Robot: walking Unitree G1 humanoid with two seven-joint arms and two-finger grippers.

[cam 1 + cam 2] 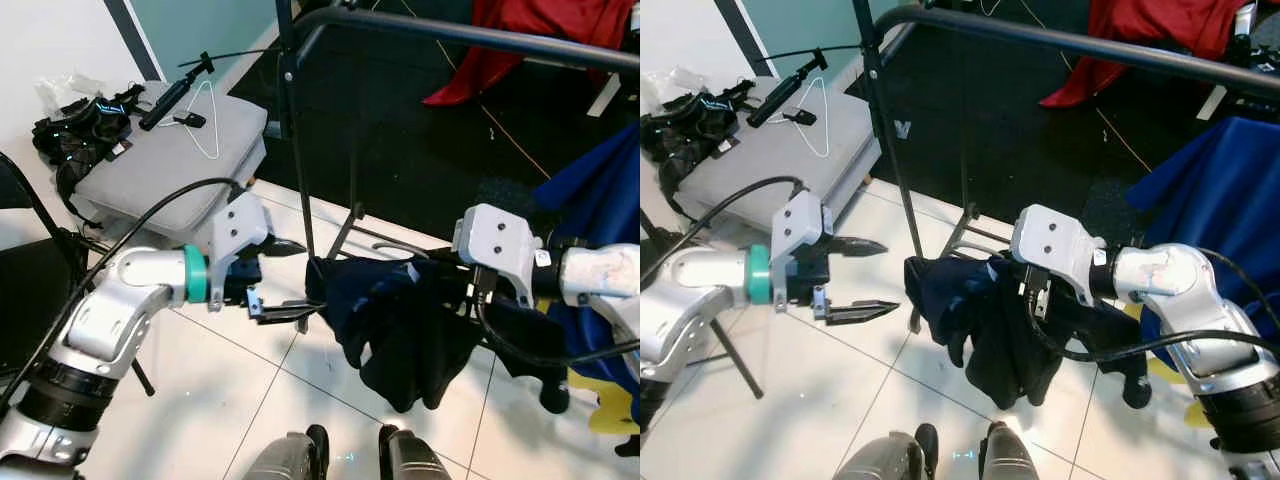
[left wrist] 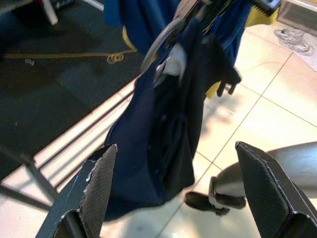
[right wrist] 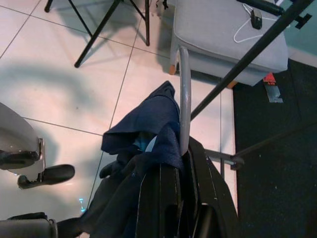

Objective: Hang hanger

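Note:
A dark navy garment (image 1: 400, 320) hangs bunched on a hanger whose silver hook (image 3: 184, 99) sticks out of the cloth. My right gripper (image 3: 181, 173) is shut on the hanger at the base of the hook, holding it well below the black rack bar (image 1: 450, 35). My left gripper (image 1: 285, 280) stands open just left of the garment, its fingers (image 2: 96, 188) spread on either side of the cloth without touching it.
The rack's upright pole (image 1: 295, 150) stands right behind the left gripper. A grey cushion (image 1: 170, 150) with a white wire hanger (image 1: 208, 125) lies at the back left. A blue garment (image 1: 600, 190) hangs at the right, and a red cloth (image 1: 520, 30) lies beyond the bar.

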